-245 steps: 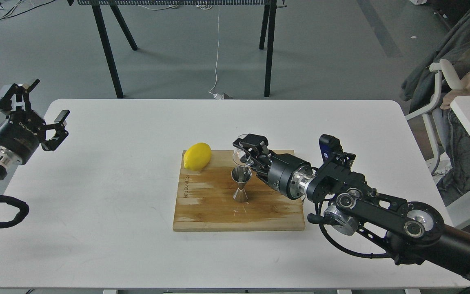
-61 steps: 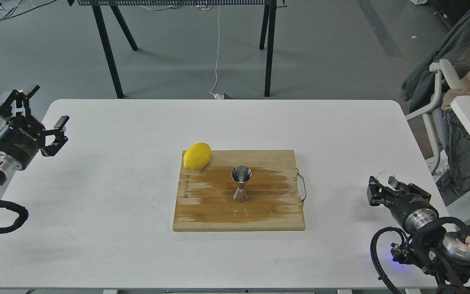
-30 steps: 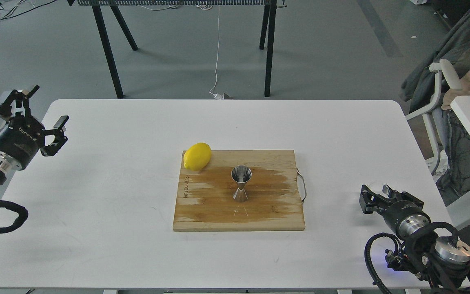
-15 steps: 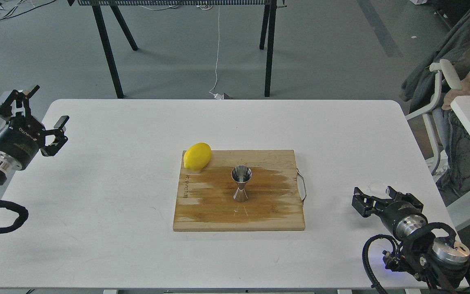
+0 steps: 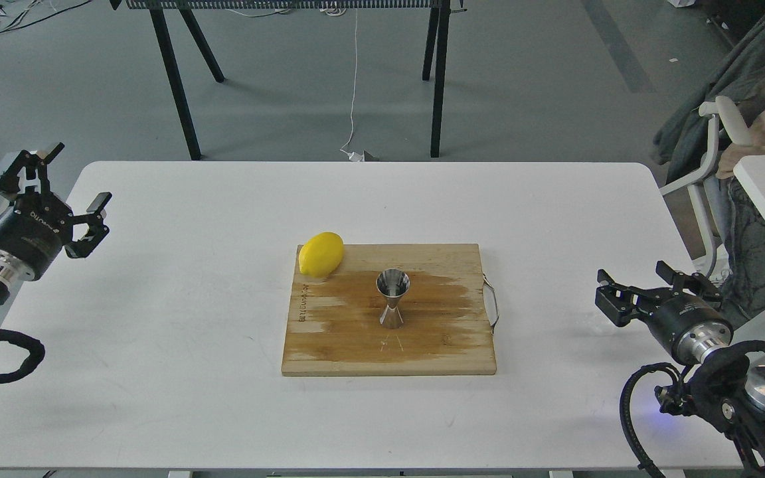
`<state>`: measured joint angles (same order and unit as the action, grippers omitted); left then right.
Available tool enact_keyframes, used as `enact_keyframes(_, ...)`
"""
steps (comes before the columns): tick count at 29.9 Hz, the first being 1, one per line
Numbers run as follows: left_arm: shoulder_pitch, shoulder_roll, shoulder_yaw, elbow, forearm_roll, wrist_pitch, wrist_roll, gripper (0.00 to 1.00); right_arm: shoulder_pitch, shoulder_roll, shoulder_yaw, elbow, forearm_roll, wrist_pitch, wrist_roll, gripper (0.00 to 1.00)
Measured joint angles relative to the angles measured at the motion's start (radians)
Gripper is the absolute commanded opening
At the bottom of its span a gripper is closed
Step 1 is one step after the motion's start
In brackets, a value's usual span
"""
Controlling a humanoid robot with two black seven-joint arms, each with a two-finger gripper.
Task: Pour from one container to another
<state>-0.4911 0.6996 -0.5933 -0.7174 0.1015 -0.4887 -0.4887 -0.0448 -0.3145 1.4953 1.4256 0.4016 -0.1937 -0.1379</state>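
On the smooth white table (image 5: pixel 190 332), a shiny steel hourglass jigger (image 5: pixel 392 299) stood upright mid-way on the stained wooden board (image 5: pixel 356 345) near a lemon (image 5: pixel 321 253), while the left gripper (image 5: pixel 57 199) and right gripper (image 5: pixel 648 287) hung spread and empty over opposite edges, the glass cup undiscernible.
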Motion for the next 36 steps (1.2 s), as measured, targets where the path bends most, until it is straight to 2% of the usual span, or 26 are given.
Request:
enact_keyframes(3, 0.001, -0.021, 0.001, 0.019, 0.004, 0.000, 0.000, 0.99, 0.046, -0.053, -0.003, 0.003, -0.011, 0.083, -0.039, 0.98)
enact_keyframes(6, 0.006, -0.029, 0.001, 0.033, 0.006, 0.000, 0.000, 0.99, 0.105, -0.096, -0.007, -0.028, -0.030, 0.242, -0.070, 0.98)
enact_keyframes(11, 0.008, -0.035, 0.001, 0.036, 0.005, 0.000, 0.000, 0.99, 0.162, -0.113, -0.013, -0.162, -0.061, 0.569, -0.099, 0.98)
enact_keyframes(13, 0.009, -0.038, 0.000, 0.036, 0.005, 0.000, 0.000, 0.99, 0.172, -0.114, -0.016, -0.216, -0.062, 0.646, -0.112, 0.98)
enact_keyframes(18, 0.012, -0.048, 0.000, 0.034, 0.004, 0.000, 0.000, 0.99, 0.175, -0.109, -0.066, -0.285, -0.064, 0.681, -0.118, 0.98)
enact_keyframes(36, 0.019, -0.065, -0.001, 0.033, 0.003, 0.000, 0.000, 0.99, 0.166, -0.092, -0.069, -0.292, -0.061, 0.682, -0.093, 0.98)
